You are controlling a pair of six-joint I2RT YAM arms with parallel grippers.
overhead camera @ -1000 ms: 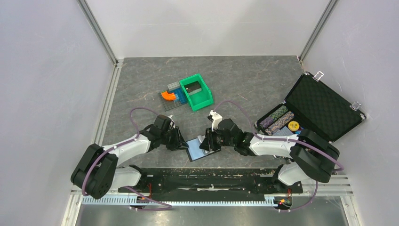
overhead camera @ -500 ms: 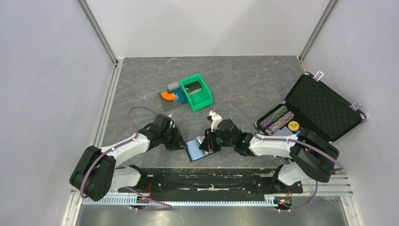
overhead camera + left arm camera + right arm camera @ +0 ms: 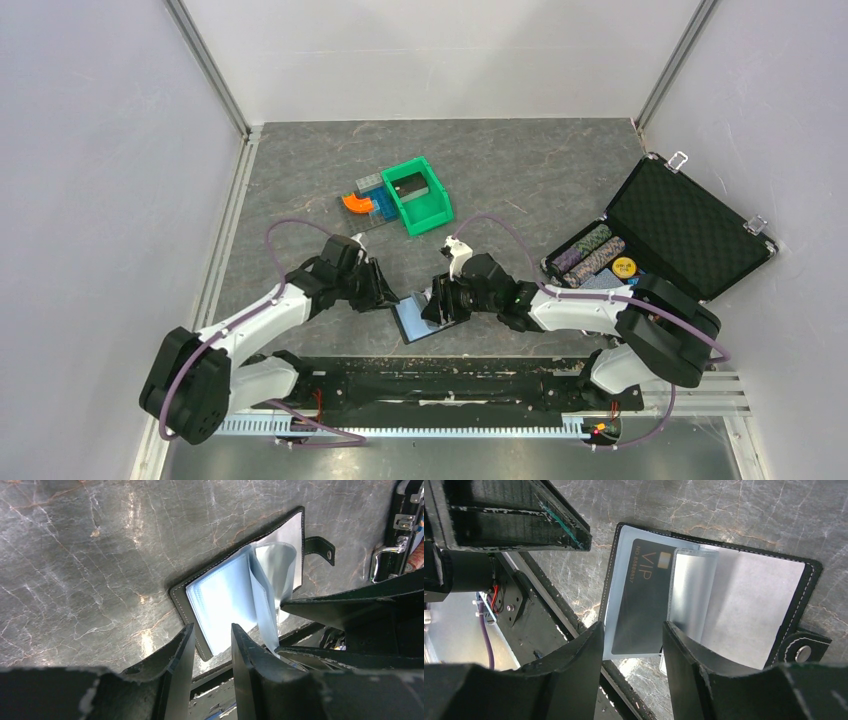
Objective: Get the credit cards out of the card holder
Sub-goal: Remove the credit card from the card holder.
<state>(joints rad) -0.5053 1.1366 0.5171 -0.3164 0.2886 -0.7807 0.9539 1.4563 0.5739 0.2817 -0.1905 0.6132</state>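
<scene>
The card holder (image 3: pixel 413 322) lies open on the grey table between my two grippers, near the front edge. In the right wrist view a black credit card (image 3: pixel 644 597) marked VIP sits inside a clear sleeve on the holder's (image 3: pixel 754 595) left panel, and another clear sleeve leaf (image 3: pixel 691 587) stands up beside it. My right gripper (image 3: pixel 631 635) is open, its fingers either side of that sleeve's near end without pinching it. My left gripper (image 3: pixel 211 640) is open and empty, just off the holder's (image 3: pixel 225 597) near corner. Other cards are hidden.
A green bin (image 3: pixel 418 195) with coloured blocks (image 3: pixel 362 205) beside it stands at the back middle. A large black foam-lined case (image 3: pixel 685 225) with poker chips (image 3: pixel 590 252) lies open at the right. The black base rail (image 3: pixel 430 375) runs along the front edge.
My right gripper's jaws have spread apart over the sleeve. The left arm has swung its elbow outward and its gripper has lifted slightly off the holder's left corner. The holder stays put.
</scene>
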